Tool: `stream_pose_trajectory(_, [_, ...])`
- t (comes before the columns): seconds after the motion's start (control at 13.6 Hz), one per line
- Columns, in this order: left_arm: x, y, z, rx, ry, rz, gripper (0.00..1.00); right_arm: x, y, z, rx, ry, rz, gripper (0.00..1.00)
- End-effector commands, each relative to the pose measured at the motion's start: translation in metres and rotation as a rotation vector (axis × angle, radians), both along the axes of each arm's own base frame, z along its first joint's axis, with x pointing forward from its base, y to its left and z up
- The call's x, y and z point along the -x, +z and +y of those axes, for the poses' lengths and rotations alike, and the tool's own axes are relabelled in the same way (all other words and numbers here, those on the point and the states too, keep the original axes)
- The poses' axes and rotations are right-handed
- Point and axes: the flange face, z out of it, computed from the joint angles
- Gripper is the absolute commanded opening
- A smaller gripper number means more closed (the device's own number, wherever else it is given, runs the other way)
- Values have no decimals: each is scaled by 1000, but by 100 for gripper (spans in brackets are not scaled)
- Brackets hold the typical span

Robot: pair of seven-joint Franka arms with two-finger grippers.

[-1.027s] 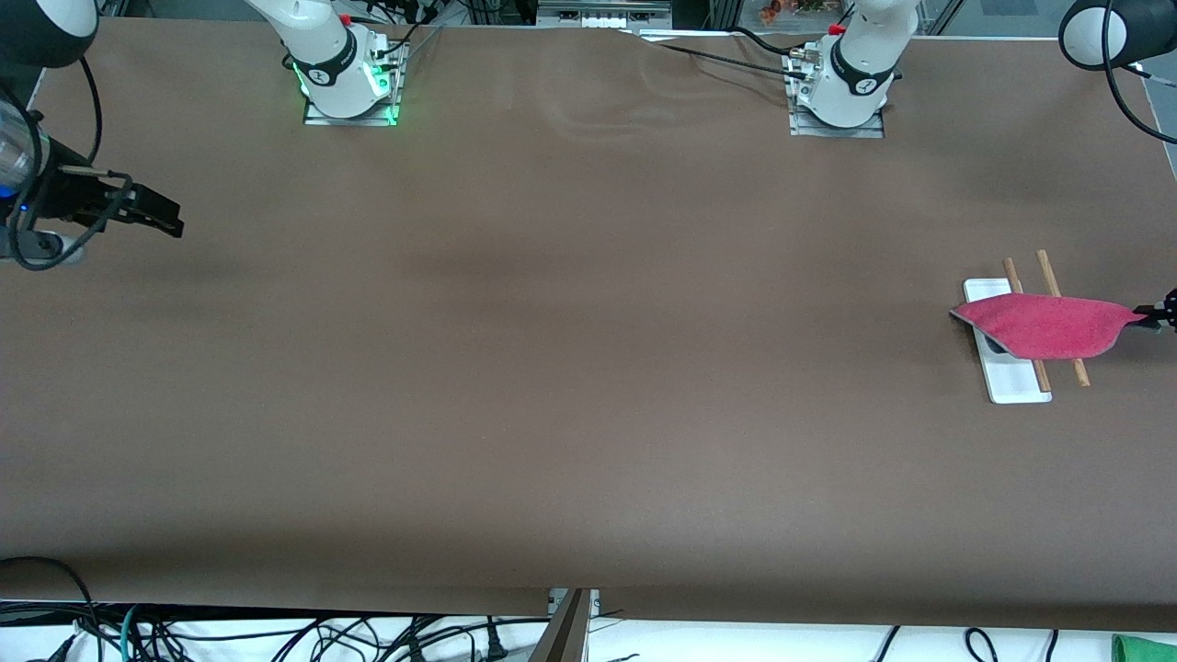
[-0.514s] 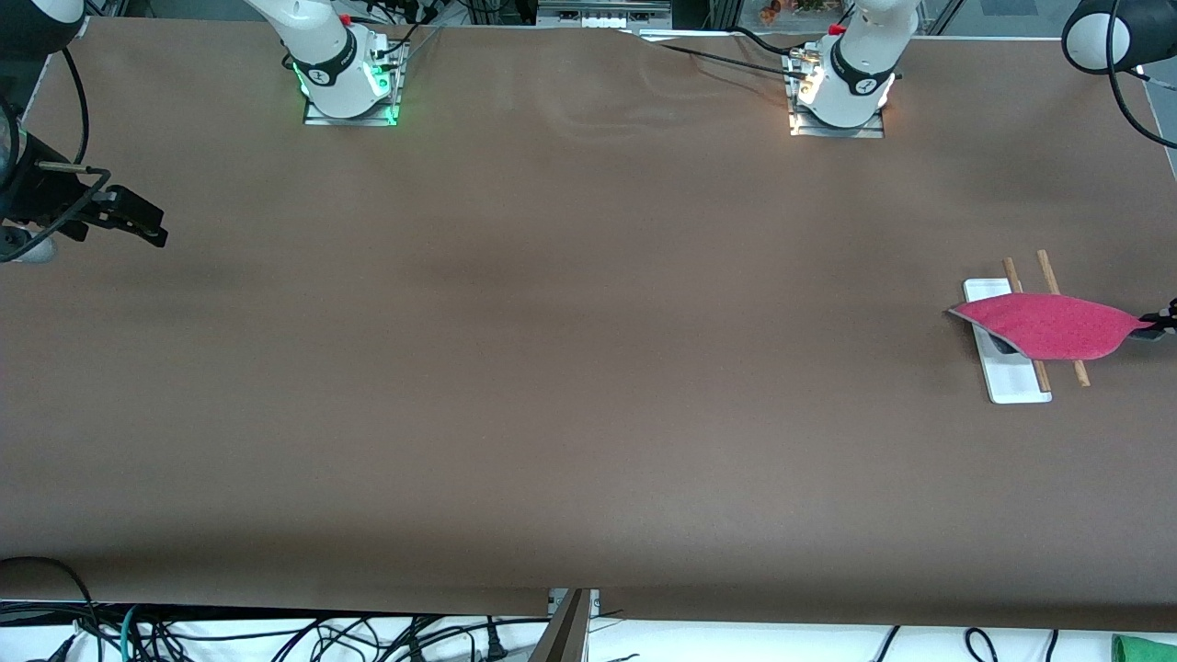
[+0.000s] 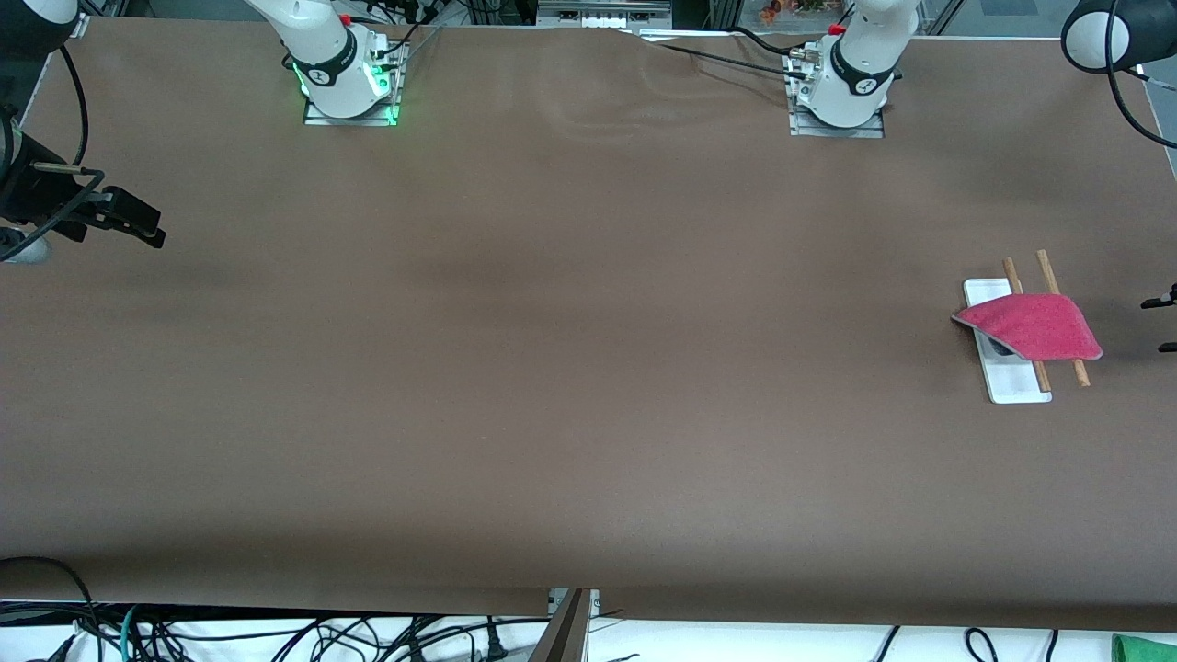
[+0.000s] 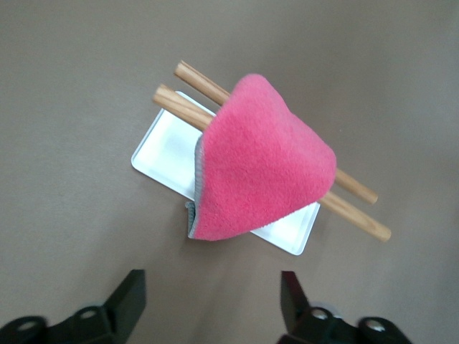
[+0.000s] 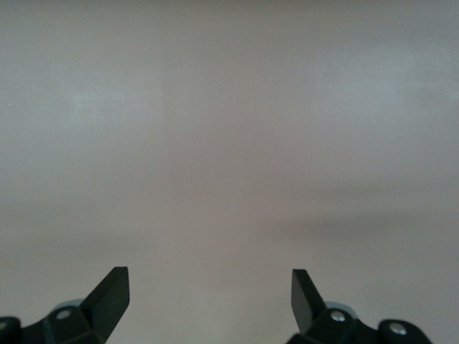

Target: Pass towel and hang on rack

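Left tool just let go, and the towel has slumped back onto the rack.

Table's bare under the right tool, parked wide open at its own end. Left tool's open too, just beside the rack. Towel looks soft and floppy, so I'd pinch a corner. The rack's crosspiece is hidden under it.

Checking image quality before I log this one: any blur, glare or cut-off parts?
Front view: even light, the left gripper cropped at the edge. Left wrist view: the towel and the rack sharp, near jaws soft. Right wrist view: only bare table, faint shadow.
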Motion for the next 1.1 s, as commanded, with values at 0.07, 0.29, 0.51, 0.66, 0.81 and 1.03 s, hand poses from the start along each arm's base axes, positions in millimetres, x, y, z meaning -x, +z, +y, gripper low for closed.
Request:
stream_pose_trajectory(0.07, [-30,80,-64,-123,10,10,100,0,0,-5,-27,-11,2,100])
stream_pose_trajectory(0.29, [-58,128,-152,-222,41,58,100,-1,-1,-5,-27,-9,4,100])
stream_pose_trajectory(0.51, [-73,150,-233,-280,203,158,100,-4,-8,-6,-27,7,13,100])
stream_pose_trajectory(0.66, [-77,163,-291,-369,344,229,100,-4,-8,-6,-27,9,13,100])
stream_pose_trajectory(0.81, [-80,174,-339,-407,390,242,100,-5,-9,-6,-27,9,16,100])
stream_pose_trajectory(1.03, [-72,182,-402,-493,459,229,100,-5,-9,-6,-27,9,16,100])
